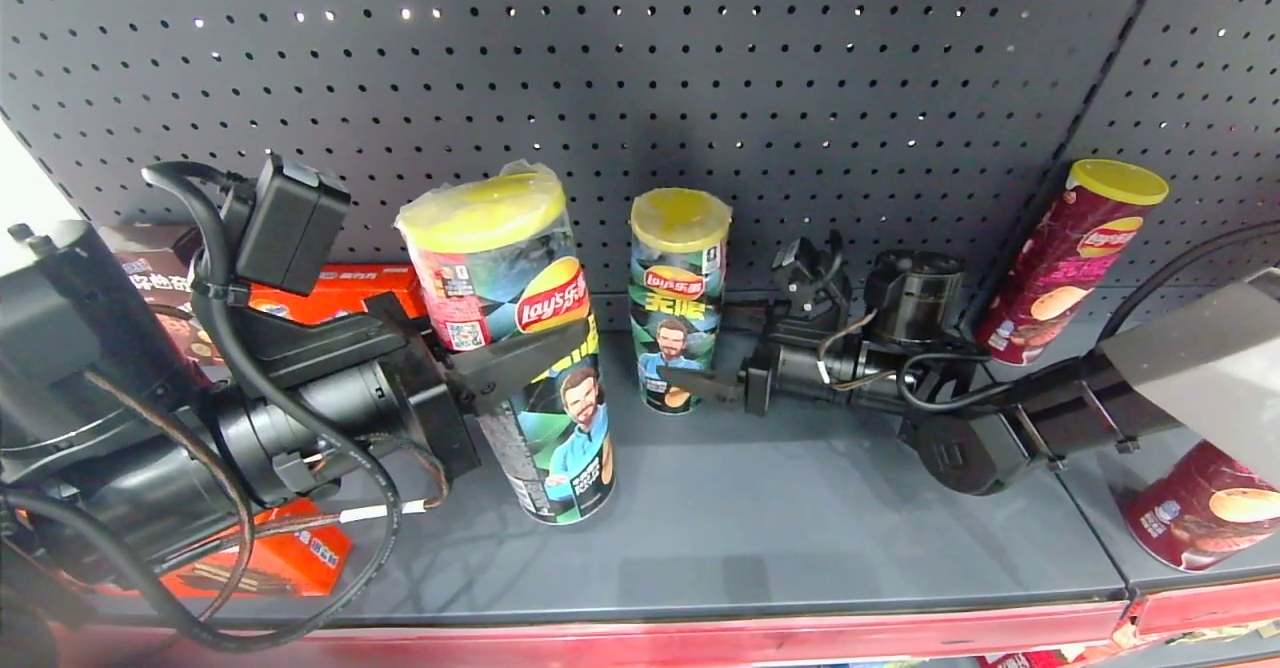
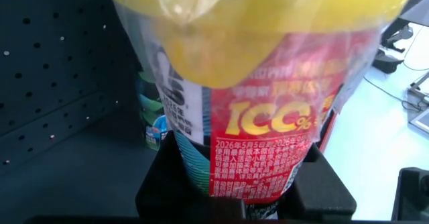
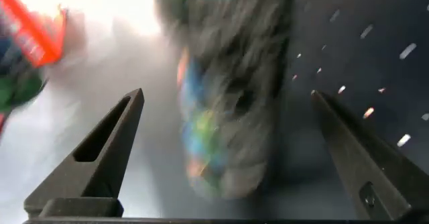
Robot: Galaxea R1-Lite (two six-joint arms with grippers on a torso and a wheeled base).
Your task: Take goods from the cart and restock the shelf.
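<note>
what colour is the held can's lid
Yellow lid on the can; best in head view.

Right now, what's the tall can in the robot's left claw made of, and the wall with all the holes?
The tall can looks like cardboard with a glossy printed wrap; its yellow lid seems plastic under crinkly clear film. The holed wall looks like matte grey painted metal, given its neat punched holes.

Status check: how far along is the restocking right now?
Done: a small green can stands back on the shelf, the open right tool around it. In hand: the left tool is shut on a tall green can, base near the shelf surface. Left: release it; cart stock can't be judged.
</note>
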